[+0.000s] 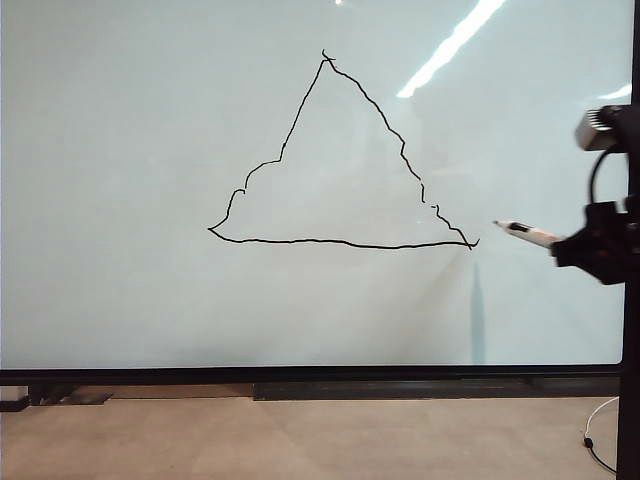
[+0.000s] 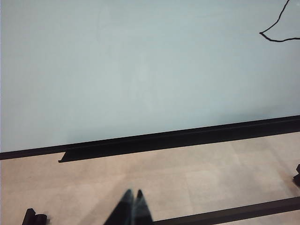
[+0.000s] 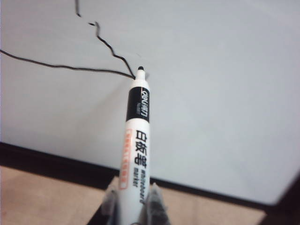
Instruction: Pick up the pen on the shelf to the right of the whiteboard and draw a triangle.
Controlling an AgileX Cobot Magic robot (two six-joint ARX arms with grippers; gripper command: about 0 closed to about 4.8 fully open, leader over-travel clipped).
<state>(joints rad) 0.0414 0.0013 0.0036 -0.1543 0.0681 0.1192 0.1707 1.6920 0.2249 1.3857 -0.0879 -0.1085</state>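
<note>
Right gripper (image 3: 133, 206) clamps the pen (image 1: 530, 234) just off the whiteboard (image 1: 120, 250), tip near the triangle (image 1: 340, 243) base's right corner. Left gripper (image 2: 131, 206), fingers pinched together, hangs low before the whiteboard's bottom frame.

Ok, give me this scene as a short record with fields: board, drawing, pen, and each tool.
board: whiteboard, glossy pale surface, black frame, reflecting ceiling lights
drawing: triangle, wobbly black outline, all three sides drawn, flat base, pointed top
pen: pen, white marker, dark tip pointing at the triangle's lower right corner; in the exterior view it sits right of that corner
right tool: right tool, shut on the pen, at the board's right edge
left tool: left tool, shut, holding nothing, low over the floor
</note>
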